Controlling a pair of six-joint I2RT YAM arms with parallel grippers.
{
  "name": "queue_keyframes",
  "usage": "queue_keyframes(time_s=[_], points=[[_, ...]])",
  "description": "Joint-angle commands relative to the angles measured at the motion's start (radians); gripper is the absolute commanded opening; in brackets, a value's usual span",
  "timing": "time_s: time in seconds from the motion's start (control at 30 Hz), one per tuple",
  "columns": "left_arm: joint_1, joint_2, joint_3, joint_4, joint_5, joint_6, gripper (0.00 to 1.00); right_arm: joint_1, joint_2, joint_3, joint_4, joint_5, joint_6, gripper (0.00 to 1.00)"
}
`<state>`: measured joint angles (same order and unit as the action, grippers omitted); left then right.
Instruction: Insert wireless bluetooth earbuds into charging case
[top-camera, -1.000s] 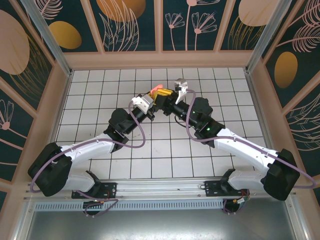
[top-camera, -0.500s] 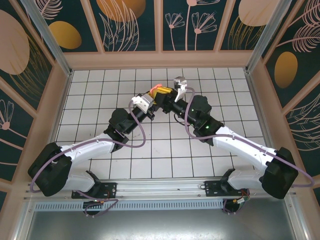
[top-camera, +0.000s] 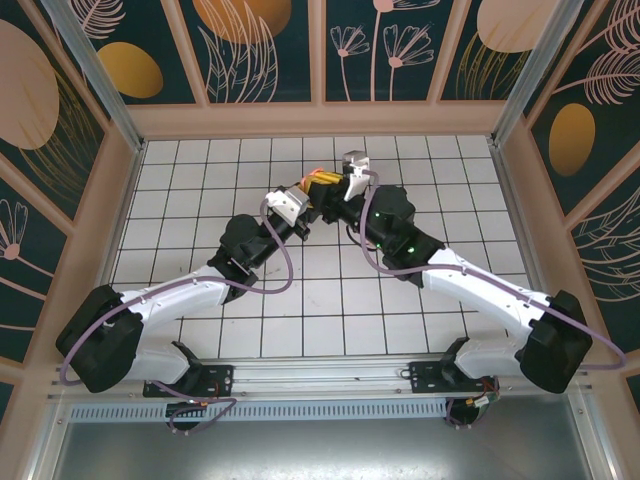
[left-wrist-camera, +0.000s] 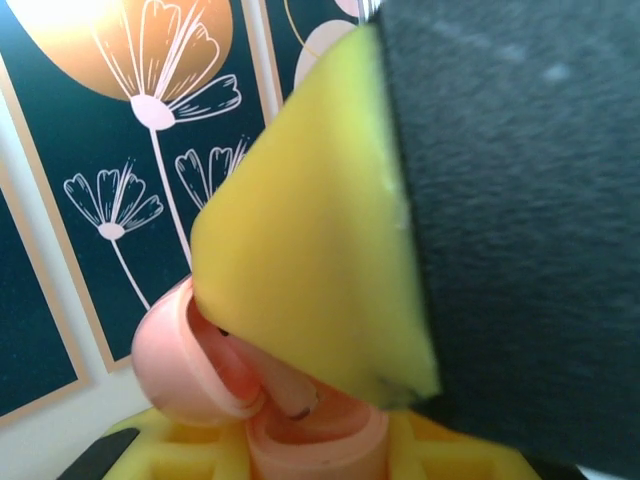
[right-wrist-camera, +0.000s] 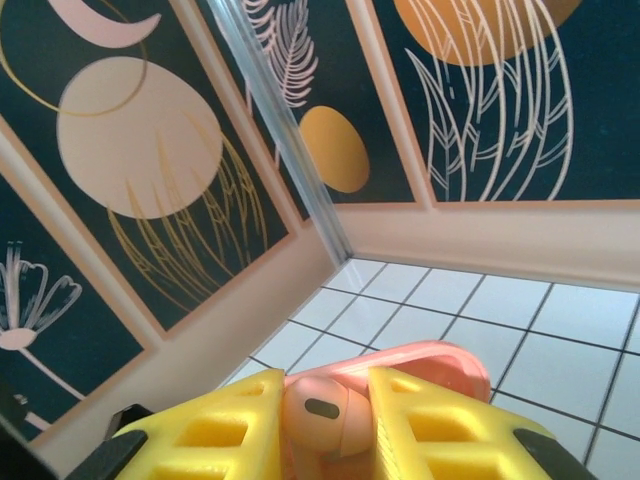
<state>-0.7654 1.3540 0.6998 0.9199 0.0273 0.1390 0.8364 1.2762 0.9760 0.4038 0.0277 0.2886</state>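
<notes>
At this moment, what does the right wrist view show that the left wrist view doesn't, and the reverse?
Right wrist, not left: a salmon-pink earbud pinched between the right tool's yellow pads, white tiled floor behind. Left wrist, not right: the left tool clamped on the charging case. Both: the charging case and the floral wall panels.

Salmon-pink earbud (right-wrist-camera: 322, 415), pink case (right-wrist-camera: 440, 362), white gridded table (right-wrist-camera: 580, 310)

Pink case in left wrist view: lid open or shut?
Open. On the pink case the lid is tipped back off the base, its hollow inside showing.
</notes>
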Motion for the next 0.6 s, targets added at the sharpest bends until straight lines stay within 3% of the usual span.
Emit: queue_keyframes(time_s=[0.0, 0.27, 0.57], points=[[-0.049, -0.015, 0.045, 0.061, 0.105, 0.031, 0.00, 0.009, 0.035, 0.033, -0.057, 0.079, -0.047, 0.25], [-0.052, -0.025, 0.048, 0.059, 0.100, 0.034, 0.00, 0.010, 0.032, 0.020, -0.060, 0.094, -0.045, 0.25], [-0.052, -0.027, 0.046, 0.063, 0.070, 0.019, 0.00, 0.010, -0.012, 0.009, -0.022, 0.008, 0.002, 0.25]])
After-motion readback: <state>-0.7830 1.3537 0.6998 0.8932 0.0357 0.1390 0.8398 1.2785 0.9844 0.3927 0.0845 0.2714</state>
